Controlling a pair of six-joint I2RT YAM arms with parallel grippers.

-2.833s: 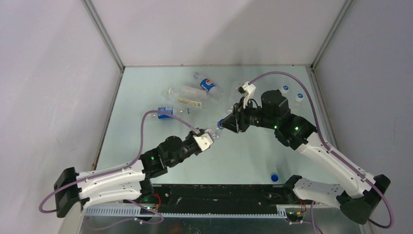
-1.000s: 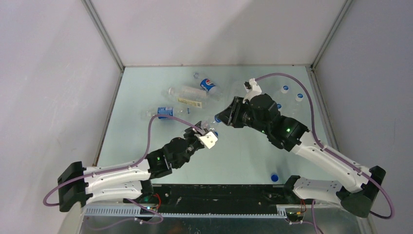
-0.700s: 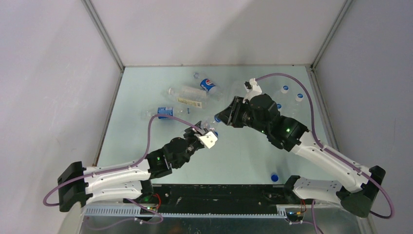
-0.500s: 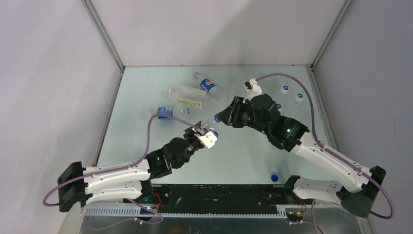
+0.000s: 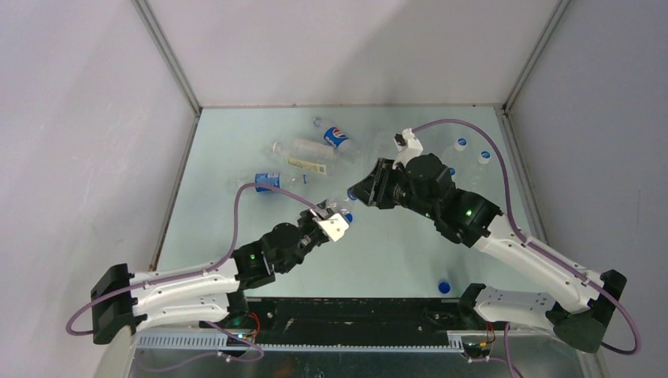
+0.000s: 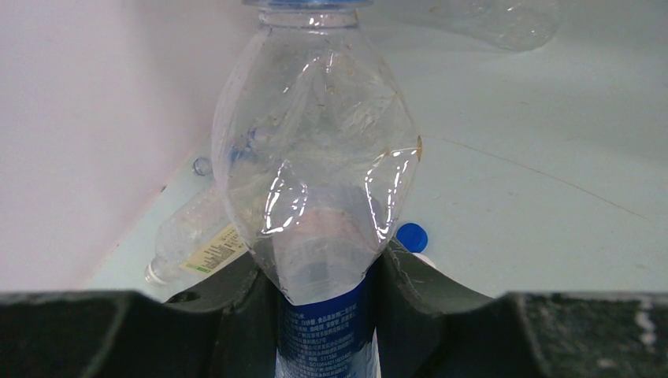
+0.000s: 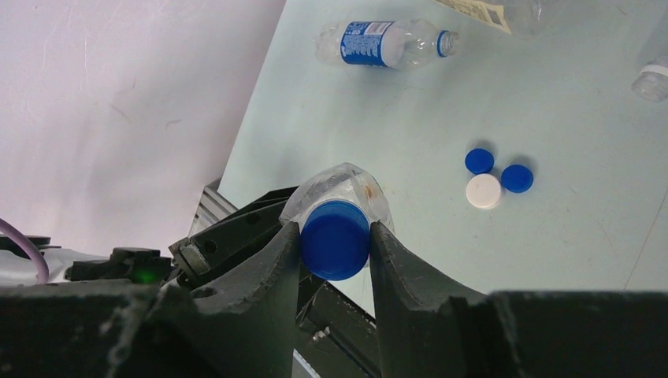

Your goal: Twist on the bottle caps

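My left gripper (image 6: 323, 311) is shut on a clear bottle (image 6: 315, 165) at its blue label and holds it up over the table, neck pointing away. In the top view it sits mid-table (image 5: 325, 219). My right gripper (image 7: 335, 246) is shut on a blue cap (image 7: 335, 239) that sits on this bottle's neck. In the top view the right gripper (image 5: 356, 191) meets the bottle's (image 5: 341, 204) far end. Two blue caps (image 7: 479, 161) (image 7: 517, 178) and a white cap (image 7: 483, 190) lie loose on the table under the bottle.
Three bottles lie at the back: a red-white-blue logo one (image 5: 336, 138), a pale-labelled one (image 5: 303, 159), a blue-labelled one (image 5: 265, 181). Three blue-capped bottles (image 5: 461, 144) (image 5: 484, 157) stand at the back right. A blue cap (image 5: 444, 287) lies near the front edge.
Since 2.8 s ago the left gripper moved the bottle farther back, and the right wrist turned and shifted with the cap. In the last second almost nothing has moved.
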